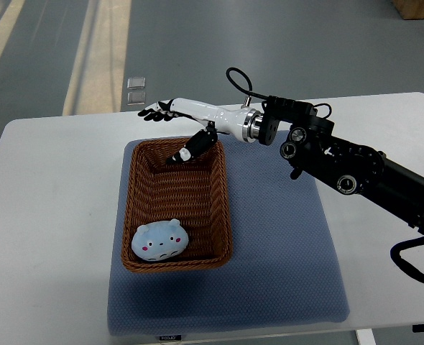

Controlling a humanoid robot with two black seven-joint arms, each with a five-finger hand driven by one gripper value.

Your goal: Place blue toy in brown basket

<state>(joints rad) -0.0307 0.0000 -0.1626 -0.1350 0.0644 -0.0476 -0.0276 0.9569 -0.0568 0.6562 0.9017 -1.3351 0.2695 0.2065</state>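
Observation:
The blue toy (160, 241), a round pale-blue plush with pink cheeks, lies inside the brown wicker basket (220, 203) at its near left corner. My right hand (170, 123) reaches over the basket's far edge, well apart from the toy. Its fingers (154, 113) are spread and hold nothing; the thumb (187, 152) hangs down over the basket's far end. The right arm comes in from the right edge. The left arm does not show.
The basket stands on a grey-blue mat (284, 244) on a white table (47, 187). The black arm links (356, 172) cross the table's right part. The grey floor lies beyond the far table edge.

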